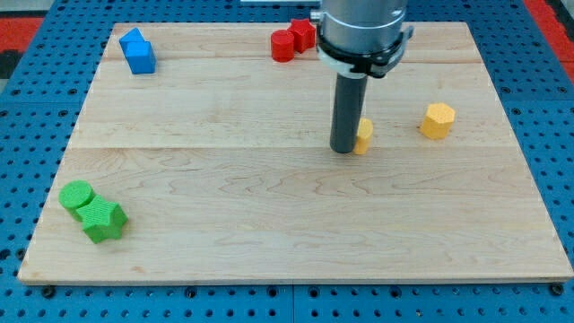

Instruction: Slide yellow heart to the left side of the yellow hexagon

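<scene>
The yellow heart (364,135) lies right of the board's middle, mostly hidden behind my rod. My tip (344,150) rests on the board, touching the heart's left side. The yellow hexagon (438,120) sits further to the view's right, a short gap away from the heart and slightly higher in the view.
Two blue blocks (138,51) sit at the top left. Two red blocks (293,39) sit at the top middle, next to the arm. A green cylinder (77,195) and a green star-like block (103,220) lie at the bottom left. The wooden board (269,233) has blue pegboard around it.
</scene>
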Available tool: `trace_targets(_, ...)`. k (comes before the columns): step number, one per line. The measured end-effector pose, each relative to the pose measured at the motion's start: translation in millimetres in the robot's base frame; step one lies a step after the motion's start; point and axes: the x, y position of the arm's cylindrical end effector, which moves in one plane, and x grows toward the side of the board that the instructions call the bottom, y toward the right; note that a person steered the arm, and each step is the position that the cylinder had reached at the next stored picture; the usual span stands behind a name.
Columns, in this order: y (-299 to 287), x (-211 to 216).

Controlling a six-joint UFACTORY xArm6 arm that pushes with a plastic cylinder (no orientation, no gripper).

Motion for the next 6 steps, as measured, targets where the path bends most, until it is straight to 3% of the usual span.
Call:
trace_targets(2, 27, -20)
trace_targets(6, 16, -41)
